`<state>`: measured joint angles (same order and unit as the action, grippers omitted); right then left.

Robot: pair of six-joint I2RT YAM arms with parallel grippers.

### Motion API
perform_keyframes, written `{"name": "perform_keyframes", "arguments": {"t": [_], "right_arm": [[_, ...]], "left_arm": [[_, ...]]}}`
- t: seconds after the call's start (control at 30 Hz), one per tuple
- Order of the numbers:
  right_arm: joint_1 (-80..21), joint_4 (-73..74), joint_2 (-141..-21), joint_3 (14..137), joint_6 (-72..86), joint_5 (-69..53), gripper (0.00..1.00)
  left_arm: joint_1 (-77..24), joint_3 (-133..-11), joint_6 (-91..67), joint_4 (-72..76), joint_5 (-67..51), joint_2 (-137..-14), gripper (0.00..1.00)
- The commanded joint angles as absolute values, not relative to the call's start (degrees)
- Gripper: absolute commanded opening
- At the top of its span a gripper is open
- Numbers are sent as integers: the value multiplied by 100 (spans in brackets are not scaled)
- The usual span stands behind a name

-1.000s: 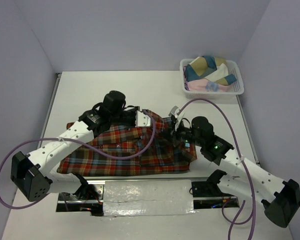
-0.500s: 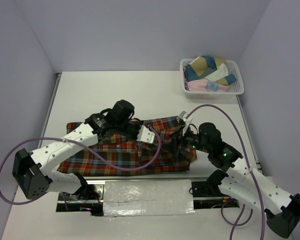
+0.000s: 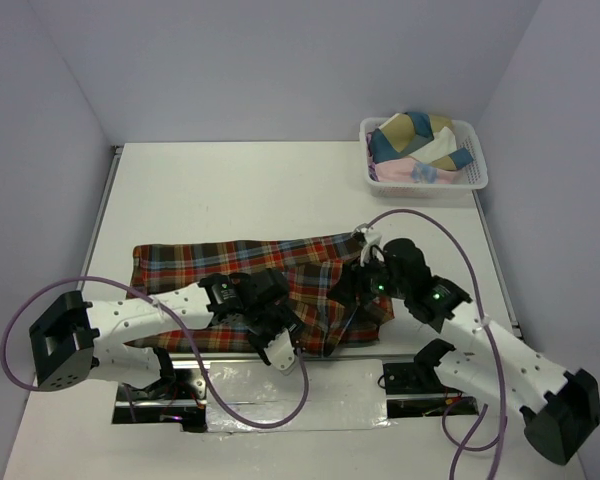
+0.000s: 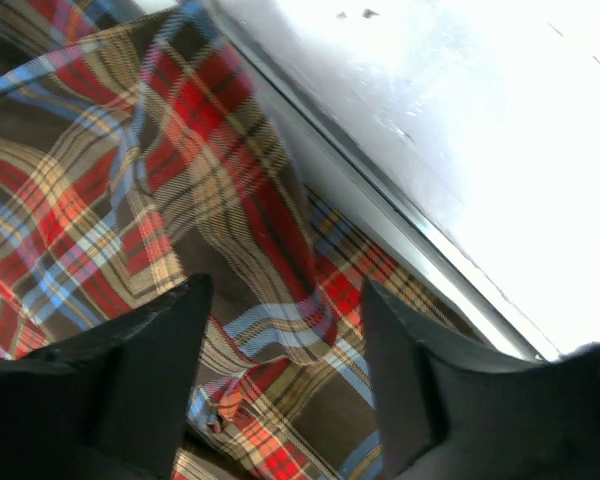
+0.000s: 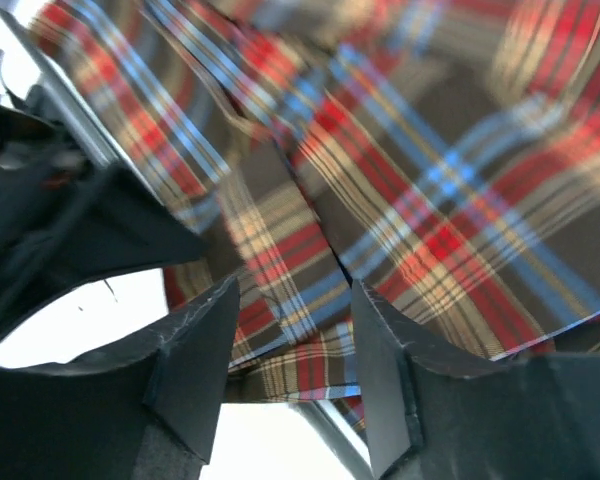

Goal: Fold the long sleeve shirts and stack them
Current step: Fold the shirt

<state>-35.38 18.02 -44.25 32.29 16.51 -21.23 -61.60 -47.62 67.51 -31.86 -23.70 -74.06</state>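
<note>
One long sleeve shirt (image 3: 190, 265), red-orange, brown and blue plaid, lies folded lengthwise across the near part of the table. My left gripper (image 3: 282, 350) hovers at the shirt's near edge, jaws open; in the left wrist view the left gripper (image 4: 285, 310) has rumpled plaid shirt (image 4: 100, 200) beneath the gap, not pinched. My right gripper (image 3: 346, 290) stands over the shirt's right end, also open. In the right wrist view the right gripper (image 5: 295, 300) looks down on a folded edge of the shirt (image 5: 460, 180).
A white slotted basket (image 3: 475, 180) holding more bundled cloth stands at the far right corner. A pale taped plate (image 3: 295, 385) lies along the near table edge between the arm bases. Grey walls close in left, right and behind.
My left gripper swept from the shirt's far side to its near edge, dragging cloth over, then opened and let go. My right gripper also opened and shifted slightly toward the shirt's right end.
</note>
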Motion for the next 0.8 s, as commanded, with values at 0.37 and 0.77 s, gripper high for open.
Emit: {"name": "perform_keyframes", "arguments": {"t": [0.37, 0.77], "right_arm": [[-4122, 589, -5518, 2593, 3410, -1854, 55], [-4210, 88, -5985, 2312, 3973, -1916, 74]], "left_arm": [[-5030, -5229, 4143, -2709, -2723, -6828, 74], [-3867, -4790, 2144, -1873, -3612, -7734, 88]]}}
